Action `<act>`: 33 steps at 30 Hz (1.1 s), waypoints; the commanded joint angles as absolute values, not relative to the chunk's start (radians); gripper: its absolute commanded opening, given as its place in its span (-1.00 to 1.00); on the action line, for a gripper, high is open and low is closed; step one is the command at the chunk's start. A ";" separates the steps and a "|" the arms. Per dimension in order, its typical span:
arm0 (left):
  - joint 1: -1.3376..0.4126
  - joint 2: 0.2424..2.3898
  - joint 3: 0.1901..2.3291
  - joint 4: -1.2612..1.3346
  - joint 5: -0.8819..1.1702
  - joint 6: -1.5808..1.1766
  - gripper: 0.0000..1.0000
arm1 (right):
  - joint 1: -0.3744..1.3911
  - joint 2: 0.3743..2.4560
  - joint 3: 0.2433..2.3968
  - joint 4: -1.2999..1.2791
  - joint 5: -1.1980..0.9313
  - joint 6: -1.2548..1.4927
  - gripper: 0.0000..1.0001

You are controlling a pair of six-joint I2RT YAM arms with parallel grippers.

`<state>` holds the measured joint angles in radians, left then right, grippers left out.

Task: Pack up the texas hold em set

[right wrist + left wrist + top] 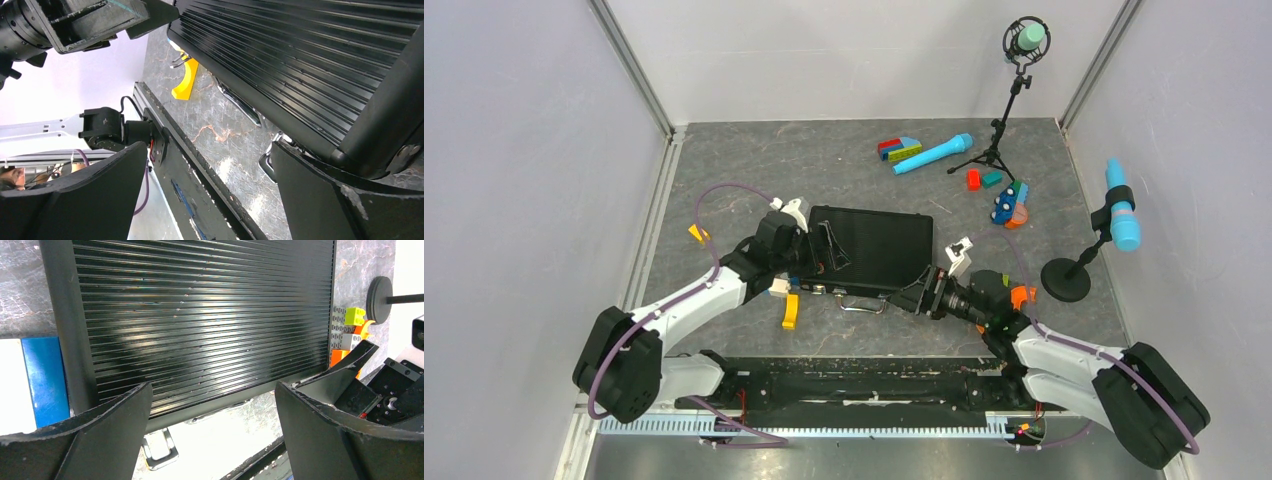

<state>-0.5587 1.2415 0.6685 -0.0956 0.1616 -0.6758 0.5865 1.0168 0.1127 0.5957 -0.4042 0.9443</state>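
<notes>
My grey marbled bench (pixel 754 160) carries the shut black case (pixel 869 245) at its middle, with a yellow block (pixel 791 310) by the case's near left corner. Farther back lie coloured blocks (pixel 899 149), a blue microphone (pixel 934 154) and a tripod stand (pixel 996 150). A round-based stand (pixel 1065 279) sits at the right.

One black ribbed briefcase (pixel 871 248), three light-blue plastic microphones (pixel 946 153) (two on black stands (pixel 999 130)), and coloured toy blocks (pixel 900 150) too bunched to count.

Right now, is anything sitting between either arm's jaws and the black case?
Nothing visible. The left jaws stand open over the left end of the closed briefcase, the right jaws open at its near right corner. The yellow block lies on the table off the near left corner, clear of both.
</notes>
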 commanded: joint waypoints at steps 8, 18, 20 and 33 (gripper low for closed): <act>-0.559 1.262 0.661 -0.145 0.126 -0.682 0.99 | 0.594 1.213 0.049 0.632 -0.351 0.939 0.96; -0.559 1.251 0.661 -0.161 0.115 -0.671 0.99 | 0.594 1.206 0.052 0.424 -0.211 0.831 0.96; -0.559 1.252 0.661 -0.162 0.115 -0.671 0.99 | 0.594 1.187 0.057 0.372 -0.181 0.816 0.96; -0.559 1.253 0.655 -0.168 0.107 -0.667 0.99 | 0.597 1.167 0.009 0.314 -0.116 0.803 0.96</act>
